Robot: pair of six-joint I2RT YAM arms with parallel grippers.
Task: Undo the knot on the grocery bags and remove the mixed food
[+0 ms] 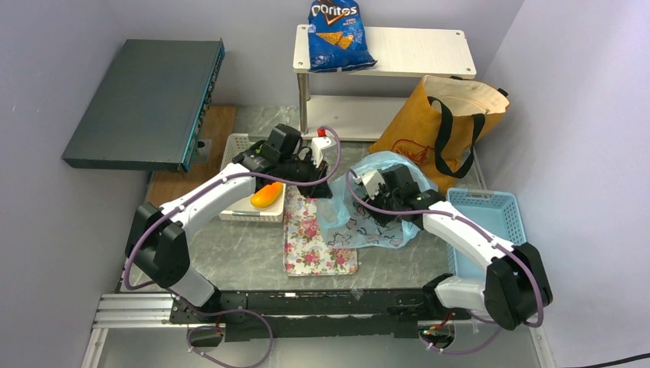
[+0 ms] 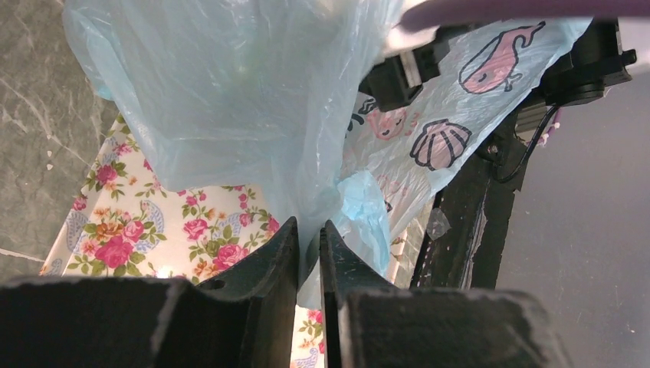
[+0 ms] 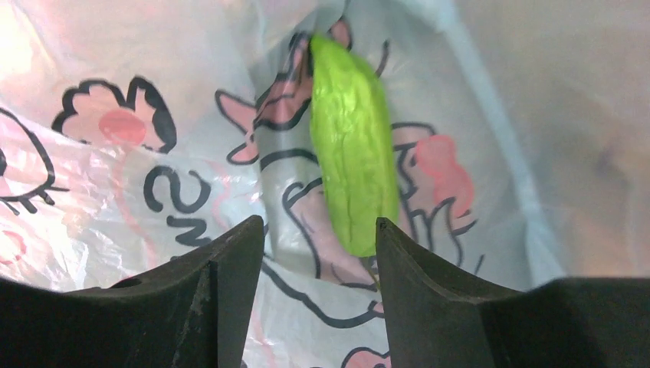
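Bag point(image 2: 230, 92): film pinched by left gripper point(image 2: 309, 241)
Right gripper point(image 3: 320, 249): jaws apart inside bag, holding nothing
Vegetable point(image 3: 354, 153): in bag, just beyond right jaws
Risk: jaws may catch film with vegetable, tearing bag

Blue Doritos chip bag point(image 1: 336, 34) lies on top tier of white two-tier shelf point(image 1: 418, 52) at back of table. Dark grey flat metal box point(image 1: 146, 103) at far left, set at an angle, partly over a brown wooden board point(image 1: 175, 190). White perforated plastic basket point(image 1: 239, 144) sits just beside board. White part of left gripper, w/ small red thing beside it, nr shelf leg. Rose-print floral mat point(image 1: 314, 245) flat on grey marble-look tabletop point(image 1: 238, 253), mid-front. Light-blue slotted plastic basket point(image 1: 502, 207) at right edge. Walls pale lilac.
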